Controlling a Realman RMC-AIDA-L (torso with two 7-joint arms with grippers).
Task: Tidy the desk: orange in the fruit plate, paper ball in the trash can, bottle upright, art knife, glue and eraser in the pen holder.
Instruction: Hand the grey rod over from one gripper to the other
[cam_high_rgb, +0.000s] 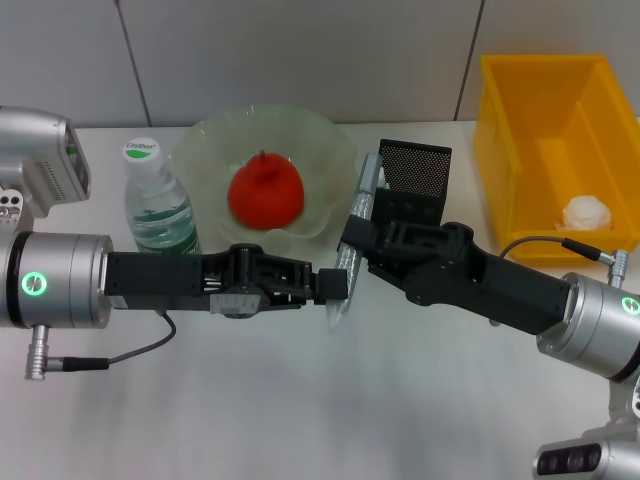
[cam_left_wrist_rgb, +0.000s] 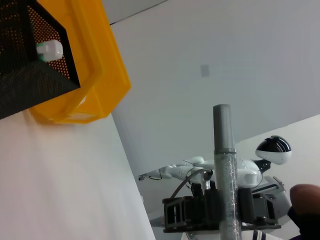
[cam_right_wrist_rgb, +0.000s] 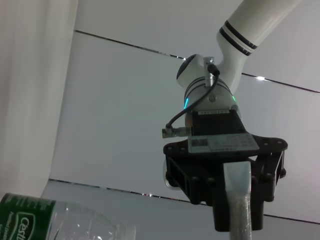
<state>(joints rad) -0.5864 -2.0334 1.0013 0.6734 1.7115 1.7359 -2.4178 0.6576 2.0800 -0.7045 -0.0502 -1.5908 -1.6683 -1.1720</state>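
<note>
A slim grey-and-clear stick, most likely the glue or the art knife (cam_high_rgb: 357, 235), is held in the air at the centre of the head view, its long axis running from about 1 o'clock down to 7 o'clock. Its lower end is pinched by the left hand (cam_high_rgb: 340, 287), and its middle is gripped by the right hand (cam_high_rgb: 352, 232), so both hands are closed on it at once; a handover is judged to be under way.

The pen holder (cam_high_rgb: 414, 178) stands on the worktop (cam_high_rgb: 300, 400) at about 1 o'clock from the stick, just beyond the right hand. That hand is the nearer one, so the coming move is judged to be a release by the left hand and a short carry by the right.

Elsewhere, the orange (cam_high_rgb: 265, 192) is seen in the plate (cam_high_rgb: 320, 135), the bottle (cam_high_rgb: 157, 205) upright at 9 o'clock of it, and the paper ball (cam_high_rgb: 586, 213) in the bin (cam_high_rgb: 500, 120). The eraser cannot be made out.
</note>
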